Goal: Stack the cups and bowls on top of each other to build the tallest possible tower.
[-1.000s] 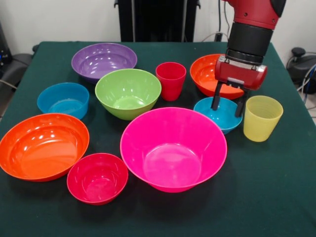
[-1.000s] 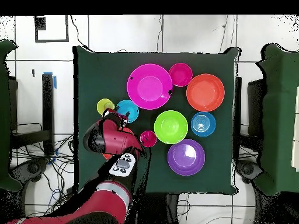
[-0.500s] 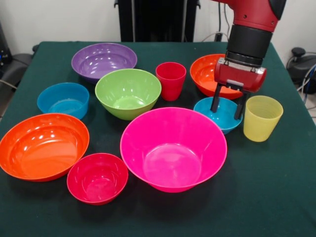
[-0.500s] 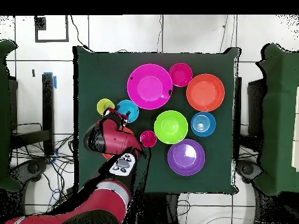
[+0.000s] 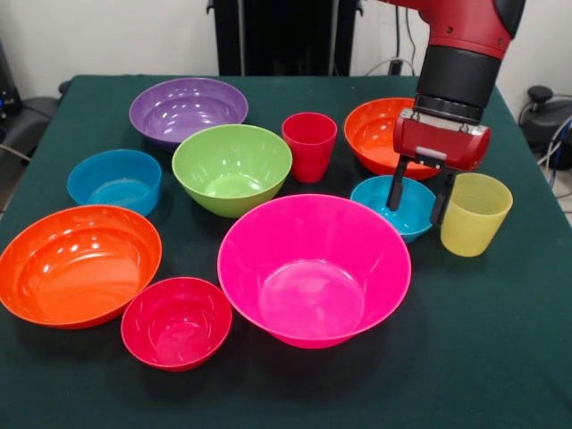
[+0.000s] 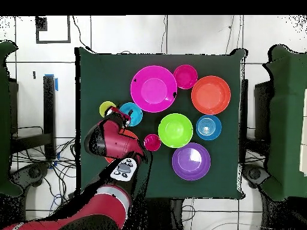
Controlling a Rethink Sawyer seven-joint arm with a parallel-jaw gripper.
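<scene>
- pink bowl (image 5: pixel 314 273), orange bowl (image 5: pixel 77 264), green bowl (image 5: pixel 231 166), purple bowl (image 5: pixel 188 109): glossy smooth plastic
- red cup (image 5: pixel 309 146): glossy plastic
- yellow cup (image 5: pixel 474 214): translucent plastic, faintly ribbed
- surface (image 5: pixel 500 349): matt dark green cloth
- claw (image 5: pixel 418 194): glossy red housing, matt black fingers (image 5: pixel 394 186)

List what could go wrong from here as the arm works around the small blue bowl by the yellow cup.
The gripper hangs open over the small blue bowl, one finger inside it, the other between its rim and the yellow cup. That outer finger may knock the cup over. Closing on the thin, glossy rim could tilt the bowl or let it slip. Sliding it could bump the pink bowl beside it.
</scene>
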